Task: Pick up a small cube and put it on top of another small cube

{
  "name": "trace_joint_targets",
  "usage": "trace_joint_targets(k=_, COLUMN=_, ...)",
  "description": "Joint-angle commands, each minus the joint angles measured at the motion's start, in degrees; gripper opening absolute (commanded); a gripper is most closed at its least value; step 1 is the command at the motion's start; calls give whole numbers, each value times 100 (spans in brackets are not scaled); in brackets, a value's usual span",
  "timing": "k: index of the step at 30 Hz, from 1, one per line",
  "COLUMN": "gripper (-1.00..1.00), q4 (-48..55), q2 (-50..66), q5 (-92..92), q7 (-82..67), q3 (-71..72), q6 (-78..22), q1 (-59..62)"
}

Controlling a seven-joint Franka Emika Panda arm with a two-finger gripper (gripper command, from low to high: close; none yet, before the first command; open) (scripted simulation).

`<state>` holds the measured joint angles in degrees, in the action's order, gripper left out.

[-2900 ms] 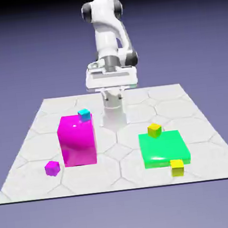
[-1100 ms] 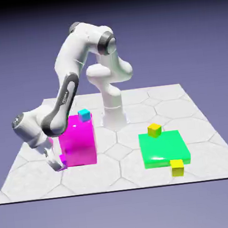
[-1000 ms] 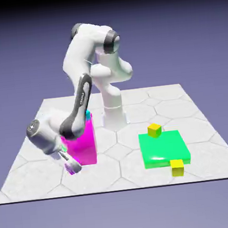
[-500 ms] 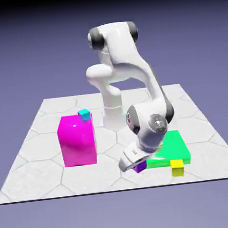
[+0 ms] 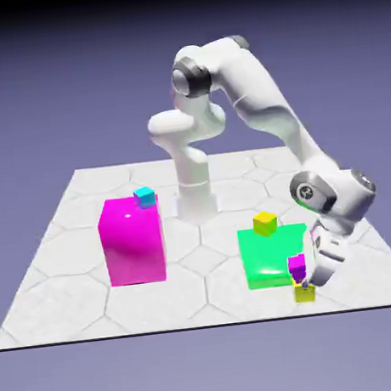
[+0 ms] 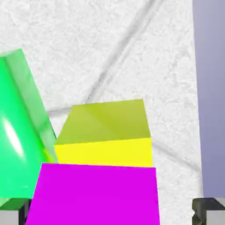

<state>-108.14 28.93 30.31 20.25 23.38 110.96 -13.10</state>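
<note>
The tiny purple cube [image 5: 298, 265] sits directly over the lemon-yellow cube [image 5: 305, 293], shifted slightly toward the exterior view's left; whether the two touch I cannot tell. My gripper [image 5: 305, 280] reaches down to them from the exterior view's right. In the hand view the purple cube [image 6: 94, 195] fills the bottom, in front of the yellow cube [image 6: 105, 132]. The right fingertip [image 6: 208, 210] stands clearly apart from the purple cube, and the left fingertip [image 6: 21, 214] shows just beside it. The gripper [image 6: 114, 214] is open.
A flat green block [image 5: 270, 254] lies just behind the yellow cube, with a golden-yellow cube [image 5: 265, 222] on its far corner. A big magenta block [image 5: 133, 240] carrying a tiny cyan cube [image 5: 145, 196] stands at the left. The table's front edge [image 5: 349, 308] runs close by.
The arm swung toward the exterior view's right, carrying the purple cube from the green block's front corner to above the yellow cube. The jaws have since spread apart.
</note>
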Motion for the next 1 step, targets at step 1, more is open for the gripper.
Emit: trace_joint_targets(k=1, gripper=100, q4=1, q2=-2, q5=-1, q7=-1, q3=1, q6=-3, q1=0)
